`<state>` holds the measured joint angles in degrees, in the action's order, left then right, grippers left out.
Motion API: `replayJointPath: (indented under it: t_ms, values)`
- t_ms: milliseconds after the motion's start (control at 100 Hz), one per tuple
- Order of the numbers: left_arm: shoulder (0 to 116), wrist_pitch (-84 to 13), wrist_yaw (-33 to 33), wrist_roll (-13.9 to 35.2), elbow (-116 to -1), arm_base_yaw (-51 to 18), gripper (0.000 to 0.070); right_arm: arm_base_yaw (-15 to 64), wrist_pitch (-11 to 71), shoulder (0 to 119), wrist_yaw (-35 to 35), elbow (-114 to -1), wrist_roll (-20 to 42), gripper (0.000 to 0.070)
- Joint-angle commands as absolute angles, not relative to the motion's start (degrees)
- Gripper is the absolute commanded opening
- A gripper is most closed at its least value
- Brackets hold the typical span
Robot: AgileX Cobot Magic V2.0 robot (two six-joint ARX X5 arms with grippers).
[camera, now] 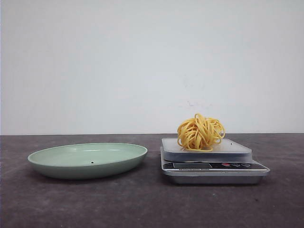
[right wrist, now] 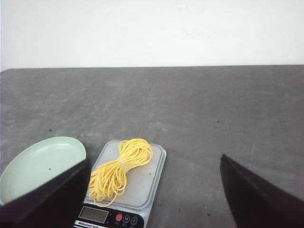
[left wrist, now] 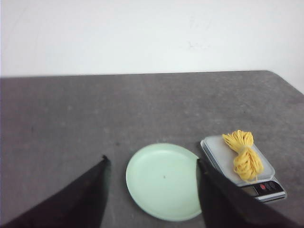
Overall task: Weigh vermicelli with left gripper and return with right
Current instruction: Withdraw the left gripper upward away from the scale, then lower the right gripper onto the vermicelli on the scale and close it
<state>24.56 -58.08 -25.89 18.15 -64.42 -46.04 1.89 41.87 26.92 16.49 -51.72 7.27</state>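
A yellow bundle of vermicelli (camera: 200, 132) (left wrist: 244, 155) (right wrist: 120, 168) lies on the platform of a small digital scale (camera: 211, 161) (left wrist: 223, 152) (right wrist: 142, 187). Left of the scale stands a pale green plate (camera: 88, 159) (left wrist: 164, 183) (right wrist: 35, 164), with nothing on it. My left gripper (left wrist: 152, 164) hangs open high above the plate, holding nothing. My right gripper (right wrist: 154, 161) is open too, high over the scale and the table to its right. Neither gripper shows in the front view.
The table (camera: 142, 204) is dark grey with a white wall behind it. The scale's display and red button (right wrist: 118, 217) face the robot. The table's far right corner (left wrist: 280, 80) shows in the left wrist view.
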Motion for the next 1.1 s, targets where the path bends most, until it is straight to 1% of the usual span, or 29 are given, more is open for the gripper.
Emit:
replayJointPath:
  t_ms: [0,110,190,330,540,700,750,960,1090]
  values:
    - [22.7,-57.8,-27.0,21.7,-61.6,-46.6,0.0261,2.2,41.4,28.2,16.6,-52.6,6.6,0.0551]
    - [19.6,-58.3,-27.1,24.8,-56.7,-46.6,0.0268,3.0,41.3,30.2,16.7,-52.6,6.6,0.0553]
    - [19.1,-58.3,-27.3,25.7,-54.5,-46.6,0.0273,4.2,40.7,31.9,16.6,-52.6,6.6,0.0553]
    - [19.1,-56.3,-27.5,25.6,-51.5,-46.6,0.0272,6.9,38.1,36.2,16.5,-52.6,7.2,0.0554]
    - [19.2,-55.6,-28.8,24.9,-49.6,-46.6,0.0272,13.6,32.6,46.7,16.2,-52.6,10.6,0.0553]
    - [19.1,-56.5,-31.4,24.7,-49.6,-46.6,0.0272,19.4,29.1,56.2,11.8,-52.8,12.5,0.0553]
    - [19.1,-56.8,-32.2,24.7,-49.6,-46.6,0.0272,21.0,28.2,59.3,11.6,-53.1,13.2,0.0553]
    - [19.1,-57.3,-32.9,24.6,-49.6,-46.6,0.0272,25.6,26.4,71.5,9.8,-57.2,16.2,0.0553]
    - [19.1,-57.3,-32.8,24.6,-49.6,-46.6,0.0272,26.9,27.4,78.4,8.0,-61.9,17.8,0.0552]
